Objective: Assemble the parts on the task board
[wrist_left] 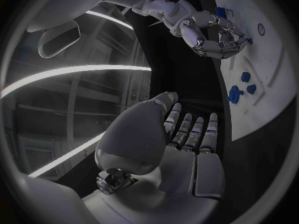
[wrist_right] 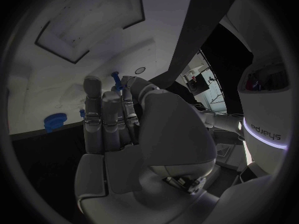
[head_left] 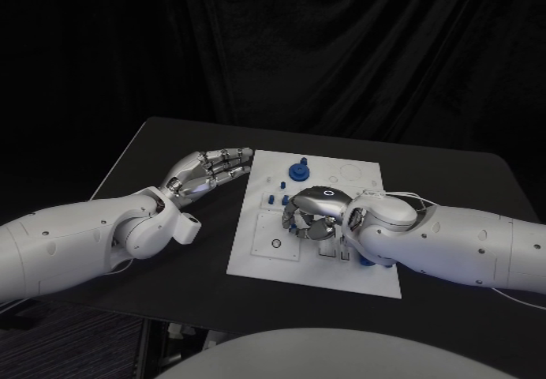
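The white task board (head_left: 353, 276) lies in the middle of the black table. My right hand (head_left: 319, 210) hovers over the board's middle with its fingers curled downward. Its fingertips pinch a small blue peg (wrist_right: 116, 78), which is also the blue peg (wrist_left: 249, 41) seen from the left wrist. A round blue part (head_left: 299, 170) stands near the board's far edge, with small blue pegs (head_left: 271, 198) to the left of my right hand. My left hand (head_left: 211, 171) hovers over the table beside the board's left edge, fingers straight and holding nothing.
A black ring (head_left: 277, 245) marks the board's near left area. Shallow outlined recesses (head_left: 342, 171) show at the board's far right. Another blue piece (head_left: 365, 261) sits under my right wrist. Bare black table (head_left: 455, 178) surrounds the board.
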Controlling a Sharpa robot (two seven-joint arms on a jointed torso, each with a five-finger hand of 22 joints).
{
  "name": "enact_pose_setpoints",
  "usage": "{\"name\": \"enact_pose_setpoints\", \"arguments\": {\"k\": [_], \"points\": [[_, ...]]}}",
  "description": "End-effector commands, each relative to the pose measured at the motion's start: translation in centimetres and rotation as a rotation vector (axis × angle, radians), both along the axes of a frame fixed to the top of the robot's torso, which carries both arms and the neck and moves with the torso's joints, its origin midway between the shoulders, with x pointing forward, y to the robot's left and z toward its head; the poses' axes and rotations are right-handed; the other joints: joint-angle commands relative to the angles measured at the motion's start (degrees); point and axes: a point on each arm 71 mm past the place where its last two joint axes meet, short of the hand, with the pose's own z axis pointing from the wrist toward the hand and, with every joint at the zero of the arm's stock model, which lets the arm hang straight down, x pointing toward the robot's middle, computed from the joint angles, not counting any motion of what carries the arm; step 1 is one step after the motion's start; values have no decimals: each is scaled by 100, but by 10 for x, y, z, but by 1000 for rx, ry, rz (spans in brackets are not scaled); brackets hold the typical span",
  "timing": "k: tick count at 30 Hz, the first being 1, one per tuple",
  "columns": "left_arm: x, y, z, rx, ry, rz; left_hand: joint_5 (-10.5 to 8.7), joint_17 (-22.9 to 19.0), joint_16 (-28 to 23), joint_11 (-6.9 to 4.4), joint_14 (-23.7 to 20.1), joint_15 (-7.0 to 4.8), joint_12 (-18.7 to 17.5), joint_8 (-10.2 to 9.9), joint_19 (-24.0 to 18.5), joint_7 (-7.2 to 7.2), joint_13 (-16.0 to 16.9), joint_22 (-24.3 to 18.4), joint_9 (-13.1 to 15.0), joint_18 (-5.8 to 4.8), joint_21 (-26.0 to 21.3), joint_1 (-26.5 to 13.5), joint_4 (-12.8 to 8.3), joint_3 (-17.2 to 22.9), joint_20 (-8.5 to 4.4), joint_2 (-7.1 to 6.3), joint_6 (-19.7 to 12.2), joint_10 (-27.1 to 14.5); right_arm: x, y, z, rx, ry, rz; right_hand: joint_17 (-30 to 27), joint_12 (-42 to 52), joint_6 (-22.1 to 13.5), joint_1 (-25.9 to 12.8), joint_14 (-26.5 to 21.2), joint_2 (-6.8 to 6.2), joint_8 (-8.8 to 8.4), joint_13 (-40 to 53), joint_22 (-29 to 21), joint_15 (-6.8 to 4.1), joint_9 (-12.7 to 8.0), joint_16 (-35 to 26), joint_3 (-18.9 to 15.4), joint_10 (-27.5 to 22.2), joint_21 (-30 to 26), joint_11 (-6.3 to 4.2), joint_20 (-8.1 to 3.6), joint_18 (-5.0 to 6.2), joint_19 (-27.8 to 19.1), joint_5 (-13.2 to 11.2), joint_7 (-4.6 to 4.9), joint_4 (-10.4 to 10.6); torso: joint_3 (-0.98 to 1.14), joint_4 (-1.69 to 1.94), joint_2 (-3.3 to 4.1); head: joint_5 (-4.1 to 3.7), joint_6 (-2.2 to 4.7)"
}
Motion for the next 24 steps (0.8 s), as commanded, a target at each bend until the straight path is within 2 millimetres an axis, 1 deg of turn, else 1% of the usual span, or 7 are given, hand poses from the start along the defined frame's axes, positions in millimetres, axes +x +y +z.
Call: {"name": "enact_pose_setpoints", "arguments": {"k": [1,5,18,19,22,23,24], "points": [[-2,-1,8,-92,-97,-15,-34,8,32,49,38,-7,36,27,21,9,8,4,6,-37,24,-13,-26,3,-3,7,46,-5,-1,0,-4,-10,8,4,-4,10,20,53,-16,2,-28,6,260,-2,9,-25,-6,280,-24,-232,-4,-39,24,-27,-12,-38,0,2,-3,3,-1],[-3,-1,8,-92,-95,-14,-35,7,32,50,38,-5,37,27,26,10,8,8,6,-39,25,-12,-27,7,-3,9,47,-5,-2,1,-6,-12,12,5,-10,9,20,54,-20,2,-30,6,259,-2,9,-33,-6,280,-27,-231,-4,-38,22,-32,-11,-39,-2,-5,-2,14,-1],[-5,0,4,-90,-84,-13,-39,7,35,51,40,-1,36,26,36,14,7,11,5,-42,28,-11,-30,12,-2,13,44,-7,-2,1,-10,-21,22,3,-40,-7,22,58,-45,10,-47,2,250,4,20,-72,-18,282,-72,-226,-2,-35,-7,-118,-5,-44,-2,3,-6,2,-1],[-5,0,3,-90,-83,-13,-41,7,36,52,41,1,34,27,41,15,7,14,7,-44,30,-12,-30,14,-2,15,49,-8,-2,1,-10,-23,24,1,-48,-18,20,55,-51,14,-55,-2,249,8,24,-82,-23,277,-77,-224,0,-36,-12,-159,-3,-41,-2,4,-6,3,-1],[-6,0,2,-90,-81,-13,-41,7,36,52,41,1,34,27,41,15,7,14,7,-44,30,-12,-30,14,-2,15,49,-8,-2,1,-11,-32,30,-3,-55,-150,-74,-41,-51,25,-151,-54,225,47,24,-87,-78,171,-139,-184,32,-38,-37,-556,20,44,0,3,-6,-3,-1],[-6,0,2,-90,-80,-13,-41,7,36,52,41,1,34,27,41,15,7,14,7,-44,30,-12,-30,14,-2,15,49,-8,-2,0,-11,-35,33,-4,-56,-187,-118,-64,-52,20,-190,-70,218,58,10,-88,-84,136,-158,-170,42,-38,-41,-613,30,65,0,4,-5,-8,-1],[-6,0,2,-90,-79,-12,-41,7,36,52,41,1,34,27,41,15,7,14,7,-44,30,-12,-30,14,-2,15,49,-8,-1,0,-12,-39,36,-5,-63,-364,-324,-180,-54,-23,-352,-152,196,106,-66,-91,-105,-57,-200,-114,77,-44,-43,-833,67,164,1,3,-4,-9,-1]]}}
